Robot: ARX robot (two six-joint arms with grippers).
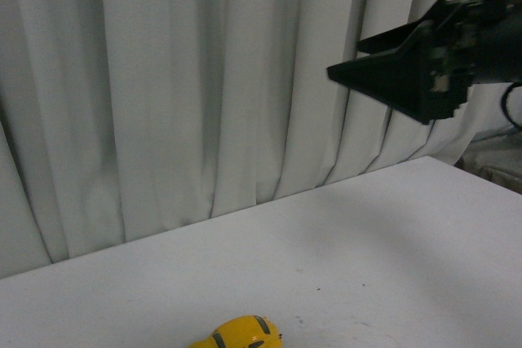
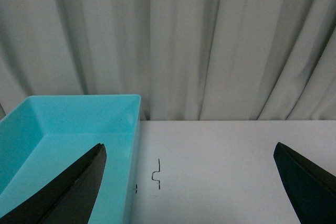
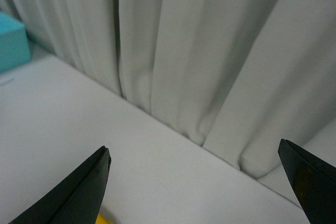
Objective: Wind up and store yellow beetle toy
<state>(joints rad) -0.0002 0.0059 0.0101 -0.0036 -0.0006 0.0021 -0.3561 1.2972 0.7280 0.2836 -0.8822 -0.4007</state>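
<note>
The yellow beetle toy (image 1: pixel 241 334) sits on the white table (image 1: pixel 367 250) at the very bottom of the front view, partly cut off by the frame edge. Only a yellow sliver of the toy (image 3: pixel 103 219) shows in the right wrist view, beside one finger. High at the upper right, well above the table and far from the toy, my right gripper (image 1: pixel 359 59) hangs open; between its fingers (image 3: pixel 195 182) there is nothing. My left gripper (image 2: pixel 191 179) is open too, over bare table next to a turquoise bin (image 2: pixel 63 129). It does not show in the front view.
A pleated white curtain (image 1: pixel 204 79) hangs along the table's far edge. The turquoise bin's corner (image 3: pixel 10 43) also appears in the right wrist view. A small black mark (image 2: pixel 156 174) is drawn on the table beside the bin. Clutter lies off the table's right corner (image 1: pixel 497 165).
</note>
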